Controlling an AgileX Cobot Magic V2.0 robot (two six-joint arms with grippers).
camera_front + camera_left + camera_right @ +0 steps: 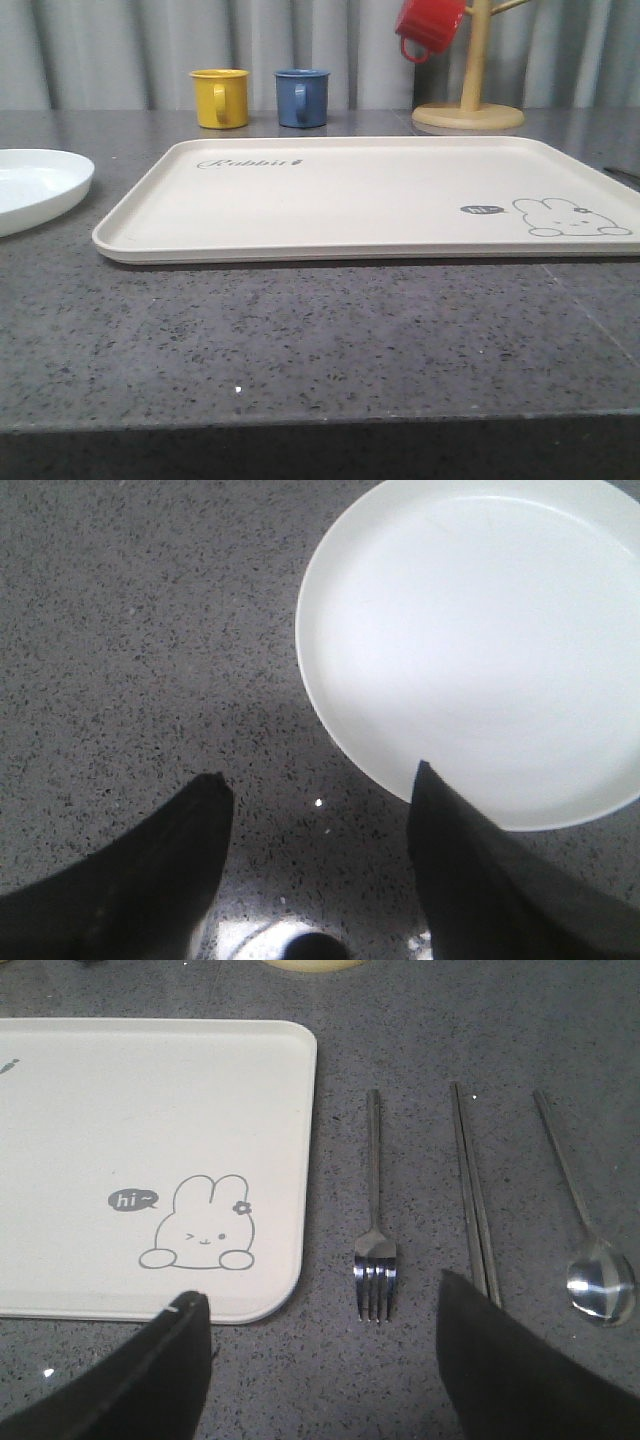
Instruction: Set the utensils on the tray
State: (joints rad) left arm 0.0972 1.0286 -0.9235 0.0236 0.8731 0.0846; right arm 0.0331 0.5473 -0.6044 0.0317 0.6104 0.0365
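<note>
Right wrist view has the good stuff: the fork [375, 1222], what looks like a pair of chopsticks or a slim knife [474, 1195] (hard to call from here), and the spoon [588, 1230] are lined up side by side on the grey speckled counter [420, 1360], handles all pointing the same way, just beside the bunny corner of the cream tray [150, 1110]. That tidy row reads like a deliberate setup so each piece can be picked one at a time. The right gripper [325, 1345] hangs over the counter with its fingers spread wide and nothing between them, the fork sitting roughly in the gap, so I'd guess that one goes first. Over on the left wrist view, the left gripper [320, 825] is also wide open and empty, hovering at the edge of the round white plate [480, 650]. From the front, the tray has nothing on it, with the yellow mug [220, 97], blue mug [301, 96] and the mug tree [470, 90] parked behind it, out of the way. So nothing's been placed yet.
</note>
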